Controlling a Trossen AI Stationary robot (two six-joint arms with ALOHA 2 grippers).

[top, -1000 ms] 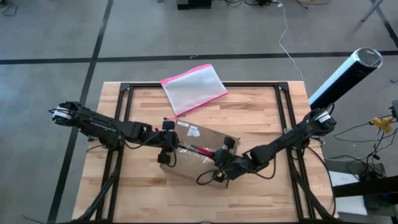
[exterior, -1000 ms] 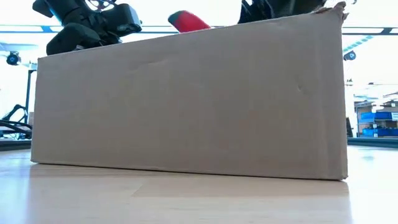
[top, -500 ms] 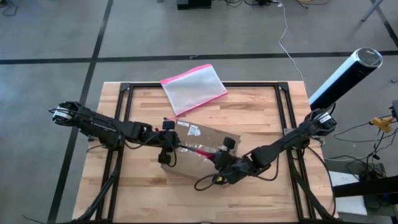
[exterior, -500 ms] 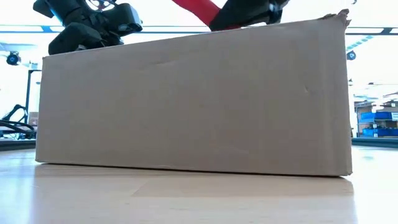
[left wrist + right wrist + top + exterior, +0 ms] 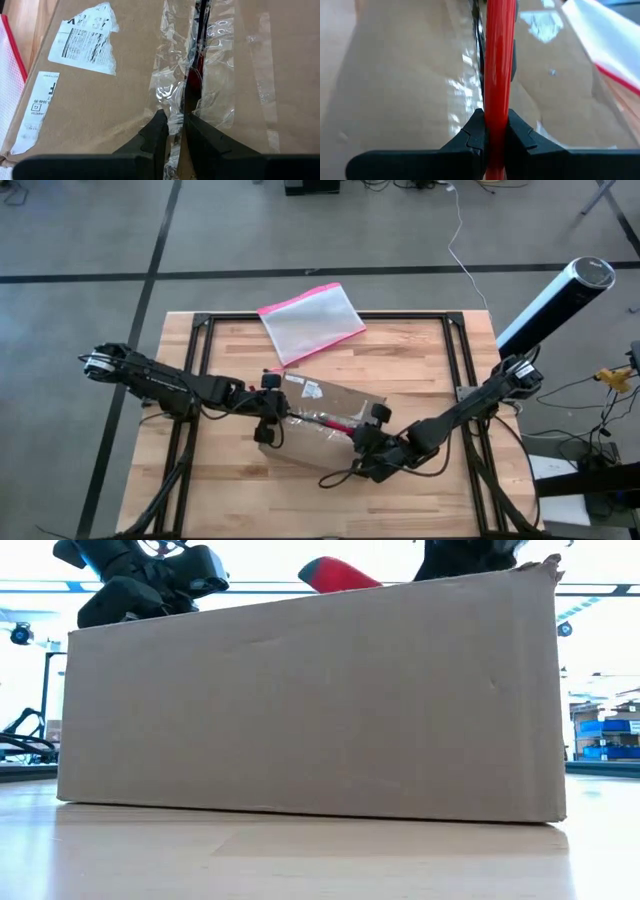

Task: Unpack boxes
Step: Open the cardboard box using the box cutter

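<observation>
The brown cardboard box [image 5: 322,423] lies flat mid-table, with white labels [image 5: 85,37] and clear tape [image 5: 167,85] along its split top seam. My left gripper [image 5: 175,119] is over the box's left end, fingers nearly together at the seam. My right gripper [image 5: 492,122] is at the box's near right end, shut on a red tool [image 5: 499,60]. The tool reaches along the seam, and red shows inside the gap [image 5: 194,75]. In the low view its red end [image 5: 340,573] rises above the box's top edge. My left gripper comes slanting down from the table's left onto the box top. Its fingertips [image 5: 161,120] sit on either side of the crumpled tape [image 5: 175,112] at the seam, and tape fills the narrow gap between them. The box rests flat on the table. My right gripper pinches the red tool's shaft [image 5: 496,107] between its two fingers, which lie on either side of it. The shaft runs straight on from the fingers along the taped seam, above the box top. Its far tip is hidden at the seam.
A pink-edged translucent zip pouch [image 5: 312,322] lies at the table's far edge, partly overhanging it. A black-and-white cylinder [image 5: 555,305] stands beyond the right edge. Bare wood shows near the front edge [image 5: 300,500] and to both sides of the box.
My right gripper has drawn back toward the table's near right corner with the red tool. The tool's raised end tipped up above the box and came down again. The box has slid slightly toward the right in the low view. My left gripper has kept still.
</observation>
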